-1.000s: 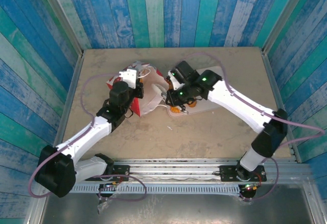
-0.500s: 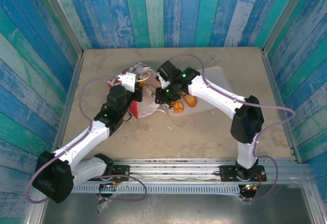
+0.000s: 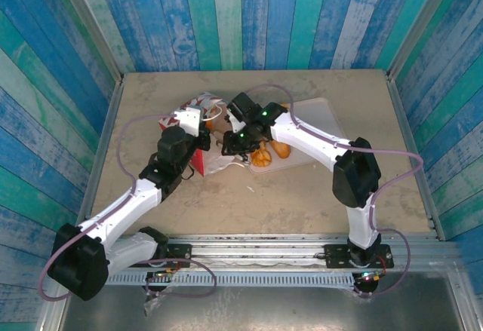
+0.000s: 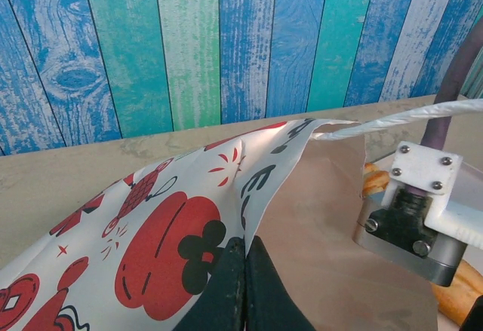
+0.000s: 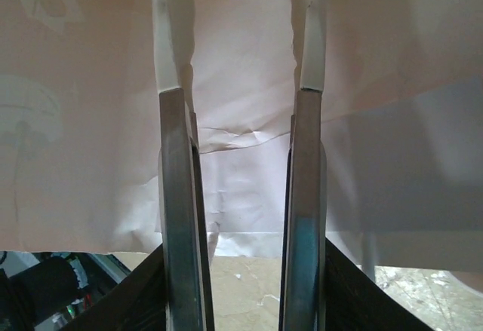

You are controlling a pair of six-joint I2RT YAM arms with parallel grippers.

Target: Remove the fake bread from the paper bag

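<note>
1. Two arms reached in over the tan surface (image 3: pixel 302 195), where the paper bag (image 3: pixel 217 162) lay on its side, white with red prints and red at its flank.
2. The left gripper (image 4: pixel 244 246) had its fingers pressed together on the bag's upper edge, pinching the printed paper and holding that wall lifted. The dull brownish inside showed to the right of it.
3. A white cord handle (image 4: pixel 407 116) ran from the bag's top corner off toward the right in the left wrist view.
4. The right gripper (image 5: pixel 238 14) sat at the bag's mouth. Its fingers (image 5: pixel 175 195) stood spread apart with nothing between them, and pale paper lay just ahead of the tips.
5. The fake bread (image 3: pixel 266 153) — several golden-orange pieces — lay outside the bag on a pale tray (image 3: pixel 321 116), just right of the bag and partly under the right arm.
6. In the left wrist view, orange pieces also showed past the bag's edge — beside the right arm's wrist housing.
</note>
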